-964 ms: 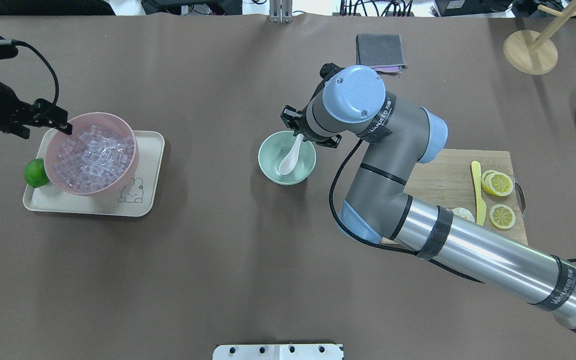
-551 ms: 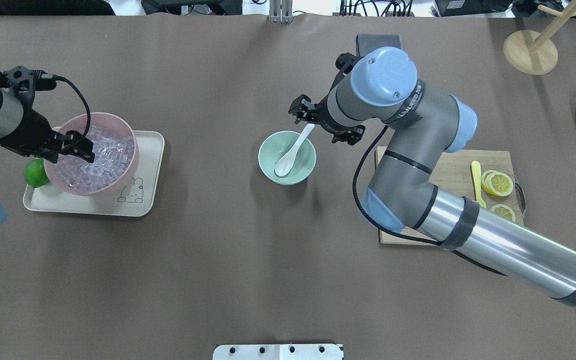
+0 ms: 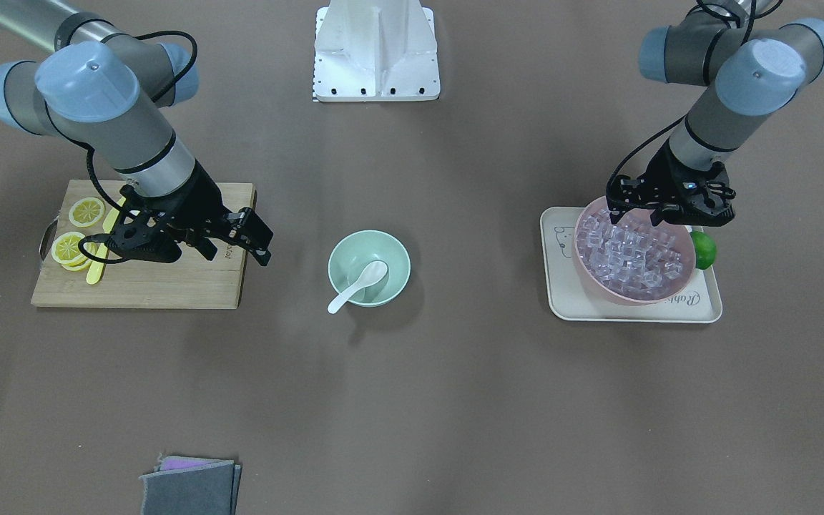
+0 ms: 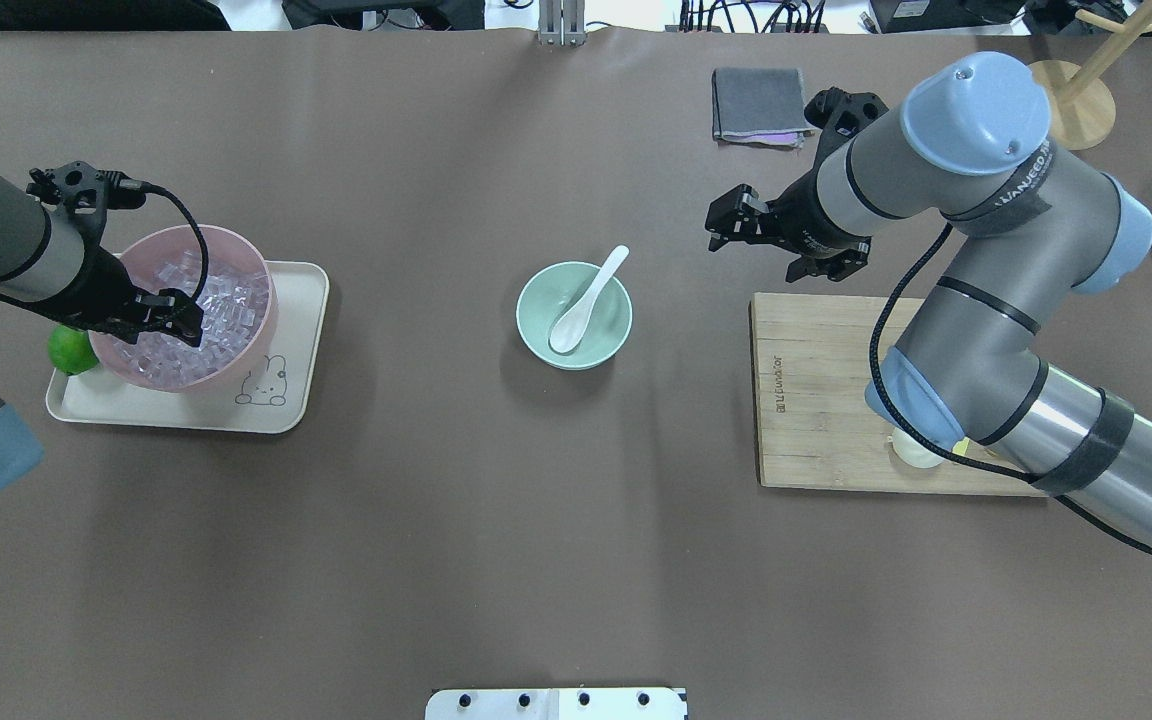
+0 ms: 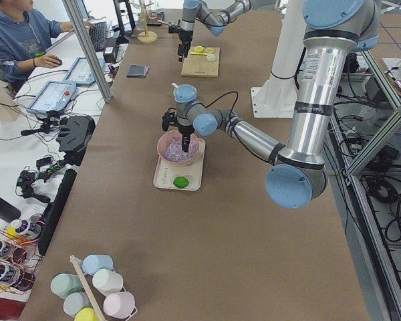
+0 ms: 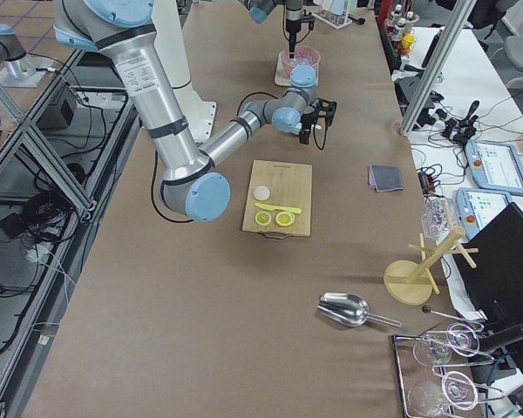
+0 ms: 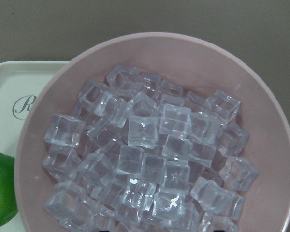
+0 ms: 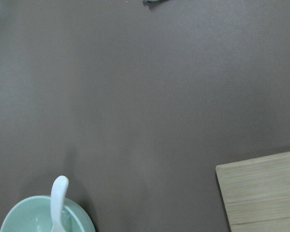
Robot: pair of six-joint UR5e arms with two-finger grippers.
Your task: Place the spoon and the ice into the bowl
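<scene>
Bench (image 4: pixel 436 520) holds cutting board (image 3: pixel 169 286), right end effector (image 3: pixel 237 247) hovering by its corner, fingers spread, empty. Tray (image 4: pixel 301 330) w/ pink bowl (image 4: pixel 258 345); left end effector (image 4: pixel 174 318) over it, fingers spread too. Mint bowl (image 4: pixel 601 335) mid-bench, spoon (image 4: pixel 586 300) inside (handle over rim). Ice (image 7: pixel 145 130) all in pink bowl.

The white spoon (image 4: pixel 588 298) rests scoop-down inside the mint-green bowl (image 4: pixel 536 300), its handle tilted up over the rim. The clear ice (image 7: pixel 150 159) cubes lie heaped in the pink bowl (image 7: pixel 193 58).
</scene>
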